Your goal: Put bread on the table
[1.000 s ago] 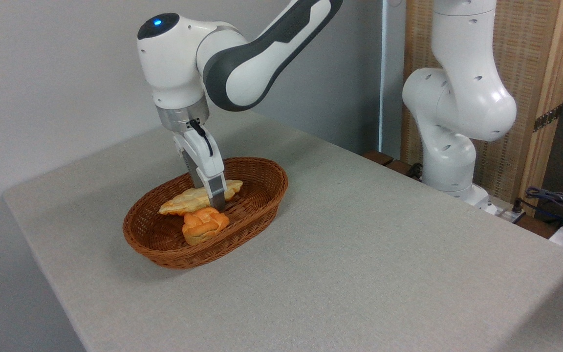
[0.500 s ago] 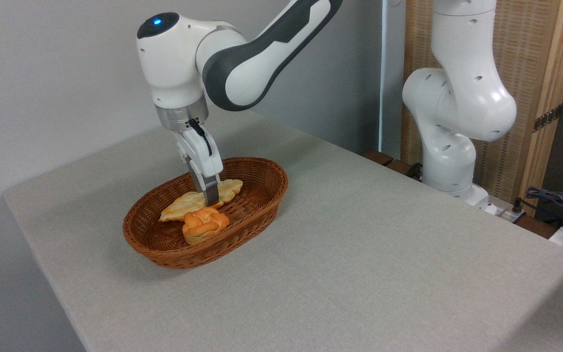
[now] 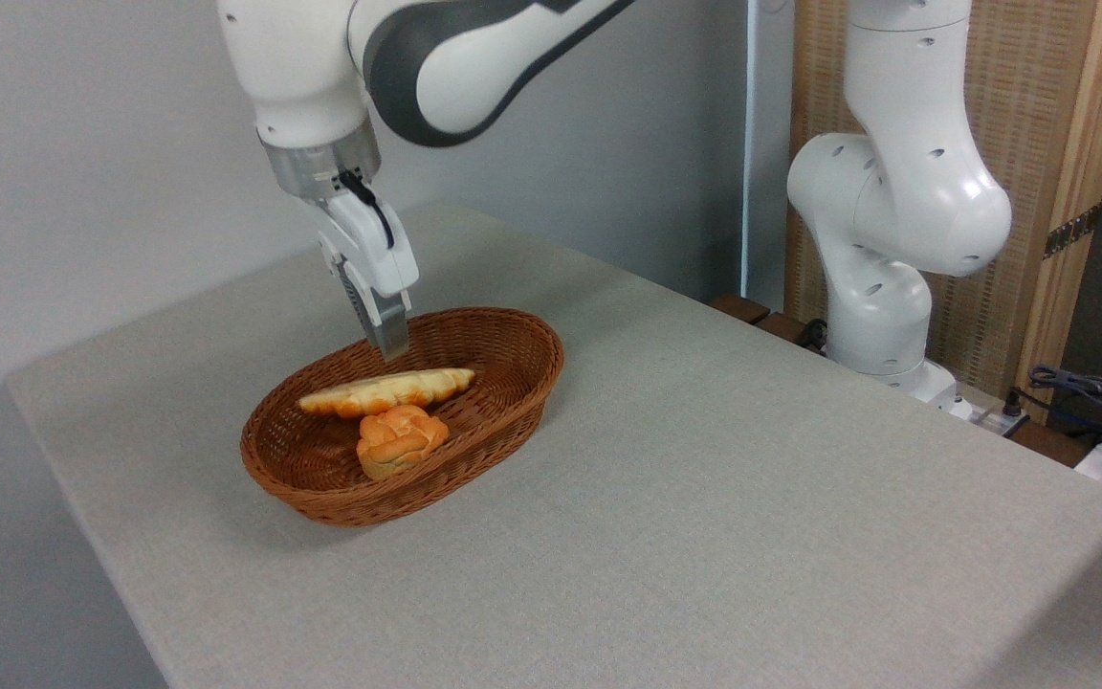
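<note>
Bread (image 3: 388,390) at the wicker basket (image 3: 537,356), just below the gripper (image 3: 388,350).
Grey speckled table (image 3: 704,498) against a pale wall (image 3: 82,144); wooden panel (image 3: 1068,144) and cables (image 3: 1087,392) at far right. Orange knotted bun (image 3: 400,440) just in front of the bread, inside the basket. Jaws seen side-on: impossible to tell whether open, closed or pinching the bread. Basket near the table's left edge; wide bare cloth to the right and front.

A plain pale grey wall (image 3: 82,144) fills the upper left of the frame. At upper right stands a woven panel in a light wooden frame (image 3: 1053,144), and dark cables (image 3: 1082,392) lie tangled at the right edge.
</note>
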Robot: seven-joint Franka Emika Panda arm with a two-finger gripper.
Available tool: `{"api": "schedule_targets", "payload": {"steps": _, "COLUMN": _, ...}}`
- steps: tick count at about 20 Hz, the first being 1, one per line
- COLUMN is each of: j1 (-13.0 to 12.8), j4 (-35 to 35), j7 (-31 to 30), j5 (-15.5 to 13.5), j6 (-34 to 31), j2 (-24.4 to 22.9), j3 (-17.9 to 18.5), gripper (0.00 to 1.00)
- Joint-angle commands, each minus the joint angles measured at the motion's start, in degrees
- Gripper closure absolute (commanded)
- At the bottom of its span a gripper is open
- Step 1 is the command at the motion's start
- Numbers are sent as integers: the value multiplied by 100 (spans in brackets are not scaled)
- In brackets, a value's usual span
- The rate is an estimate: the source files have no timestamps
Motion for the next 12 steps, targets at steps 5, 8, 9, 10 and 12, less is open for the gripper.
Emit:
{"api": "schedule_targets", "payload": {"steps": 5, "j1": -22, "j4": 558, "j7": 339, "j5": -58, "j6": -580, "j2": 89, "j3": 457, "gripper": 76}}
{"api": "schedule_targets", "payload": {"steps": 8, "j1": -30, "j4": 532, "j7": 348, "j5": -49, "j6": -571, "j2": 106, "j3": 404, "gripper": 63}}
{"api": "schedule_targets", "payload": {"steps": 9, "j1": -39, "j4": 515, "j7": 339, "j5": -49, "j6": -571, "j2": 115, "j3": 395, "gripper": 55}}
{"api": "schedule_targets", "payload": {"steps": 10, "j1": -57, "j4": 488, "j7": 356, "j5": -49, "j6": -571, "j2": 115, "j3": 386, "gripper": 50}}
{"api": "schedule_targets", "payload": {"steps": 12, "j1": -66, "j4": 471, "j7": 365, "j5": -31, "j6": -571, "j2": 124, "j3": 273, "gripper": 40}}
